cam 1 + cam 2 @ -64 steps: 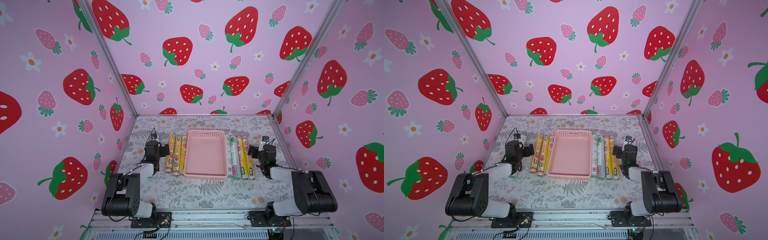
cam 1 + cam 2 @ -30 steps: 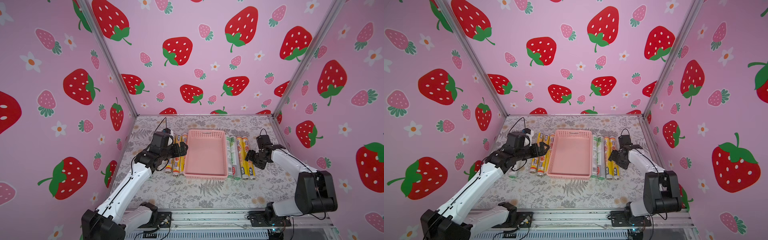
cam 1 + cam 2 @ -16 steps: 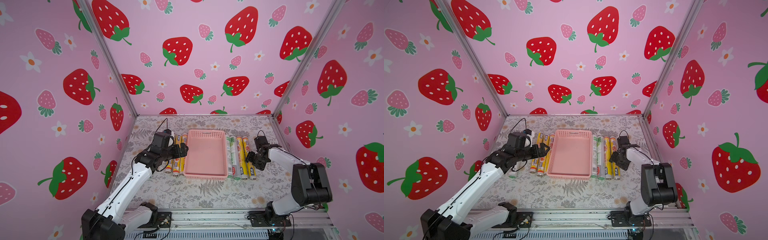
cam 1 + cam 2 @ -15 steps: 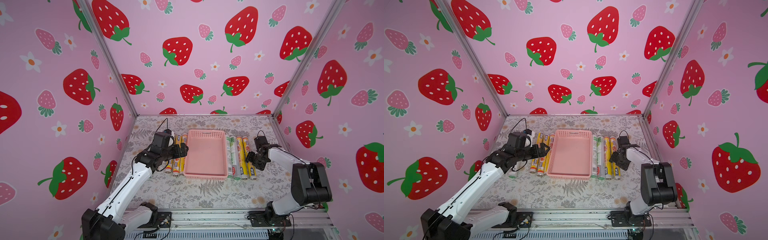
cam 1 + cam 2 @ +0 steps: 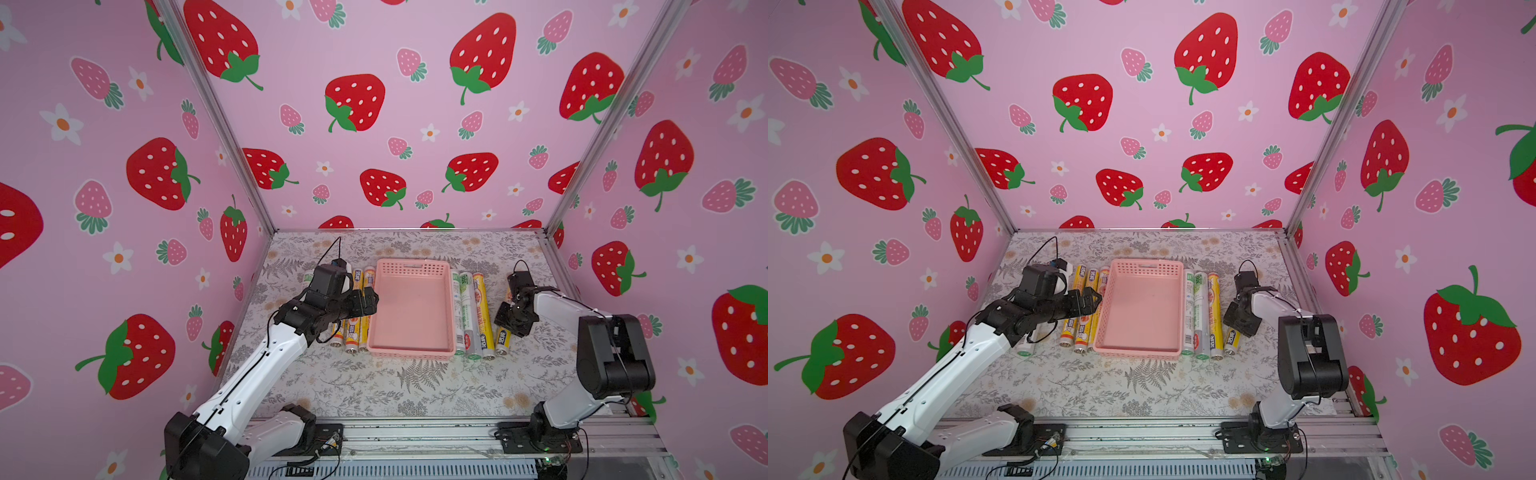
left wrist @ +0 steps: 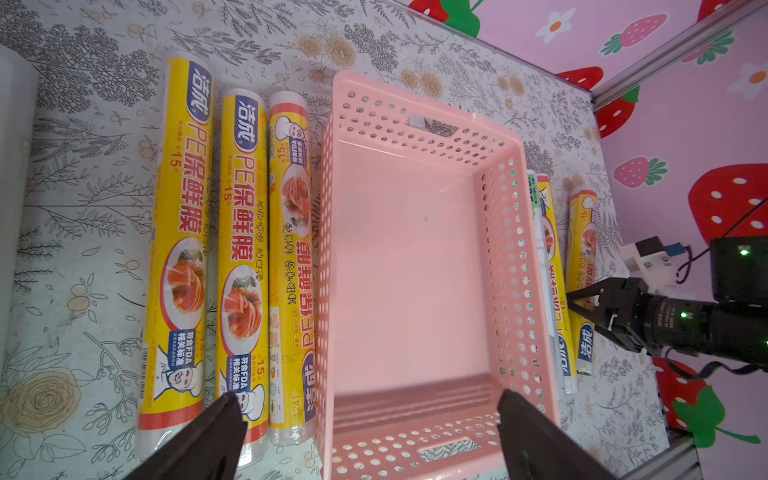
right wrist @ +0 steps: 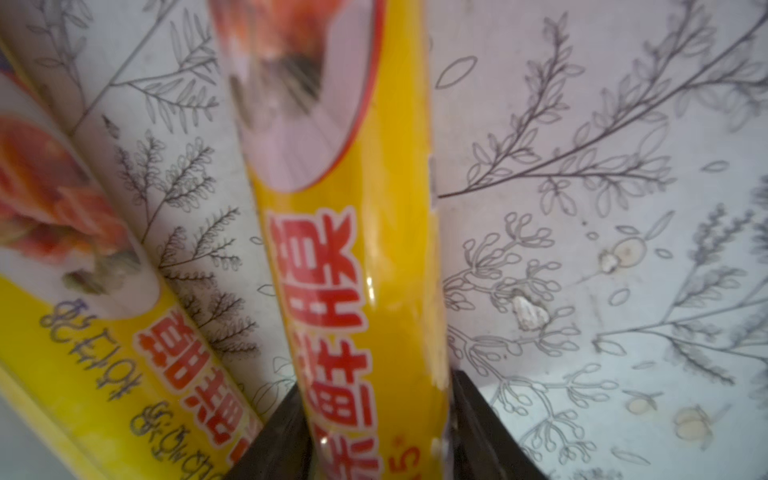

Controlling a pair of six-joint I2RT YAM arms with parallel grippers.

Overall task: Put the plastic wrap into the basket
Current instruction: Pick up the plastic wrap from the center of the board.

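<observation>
Between strawberry walls (image 5: 374, 104), on the fern-printed tablecloth (image 5: 415, 386), the empty pink basket (image 5: 409, 356) sits at lower centre of a top view, plastic wrap rolls (image 5: 468, 316) flanking it. Right of it, our right gripper (image 5: 514, 321) is clamped across the outermost yellow roll (image 5: 503, 340), so we judge we should lift it level, clear the lattice wall (image 5: 450, 307) and lay it along the basket's length. Slightly farther, at left, our left gripper (image 5: 367, 301) hangs spread wide over the yellow rolls (image 5: 352, 334), holding nothing.
</observation>
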